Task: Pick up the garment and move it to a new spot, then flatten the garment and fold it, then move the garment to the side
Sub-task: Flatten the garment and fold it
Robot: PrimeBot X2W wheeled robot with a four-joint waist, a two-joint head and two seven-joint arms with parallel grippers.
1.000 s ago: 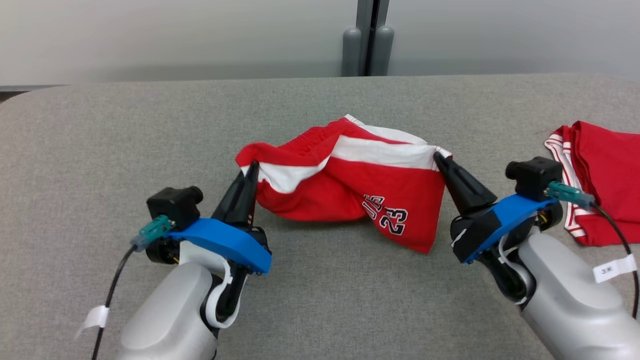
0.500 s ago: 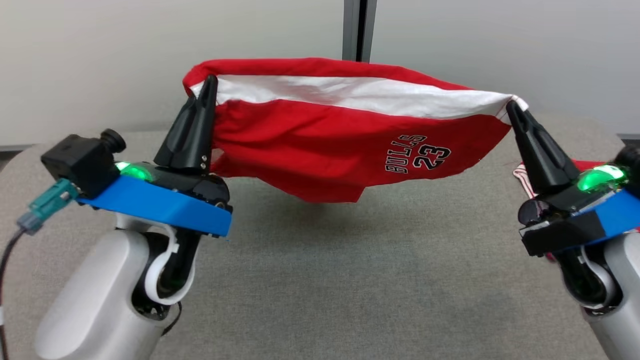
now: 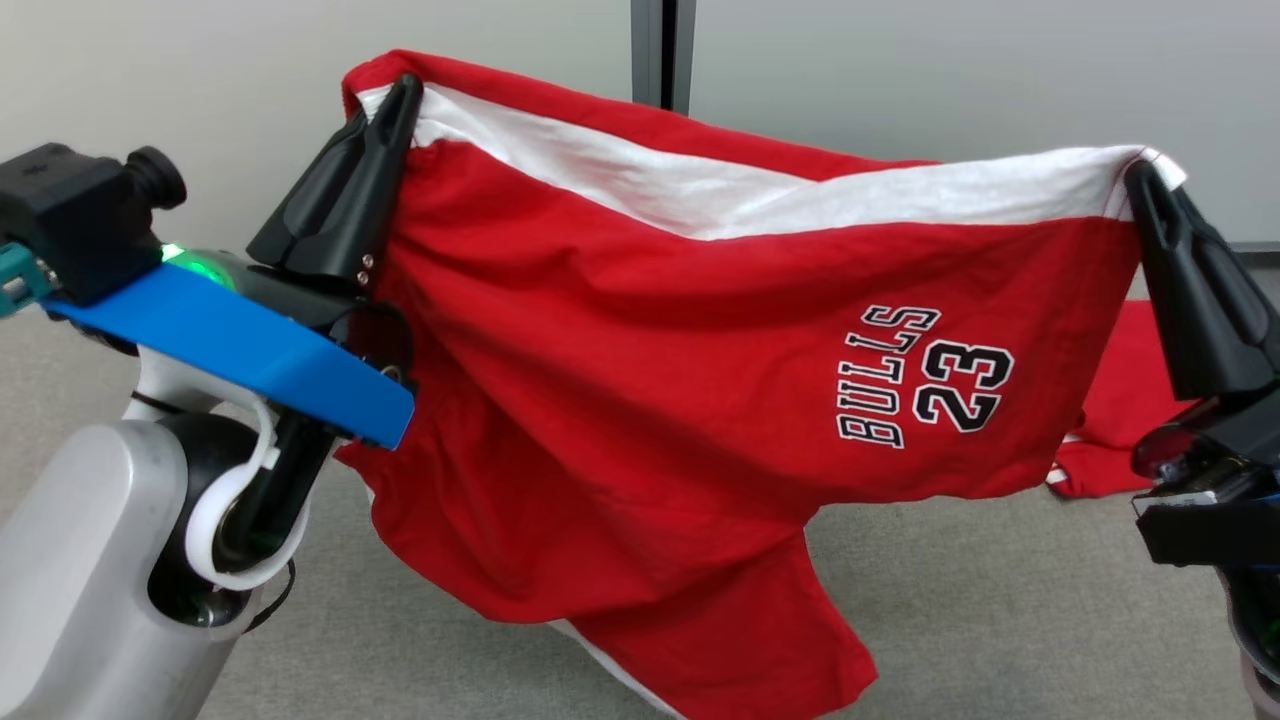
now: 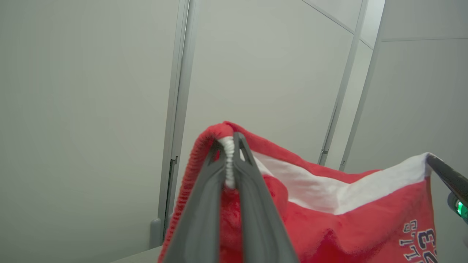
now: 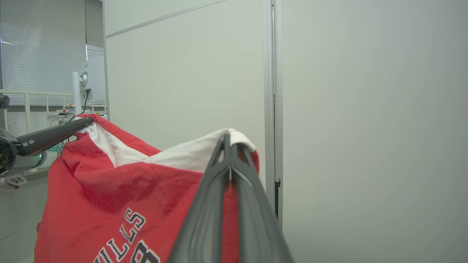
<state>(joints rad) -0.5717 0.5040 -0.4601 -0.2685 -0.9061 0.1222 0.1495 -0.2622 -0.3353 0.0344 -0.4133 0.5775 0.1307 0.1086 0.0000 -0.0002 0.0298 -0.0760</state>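
left claw: left gripper clamped on one corner of the white top band, cloth bunched between its fingers.
right claw: right gripper pinched together on the opposite corner.
garment: red-and-white knit basketball shorts, "BULLS 23" print, hanging in the air below and between both claw tips.
axis: top edge runs claw to claw, left end higher; neither arm nearer.
below: grey fabric tabletop; cannot tell if the low leg touches it.
next: probably lay down and spread.
far: second folded red garment past right claw.
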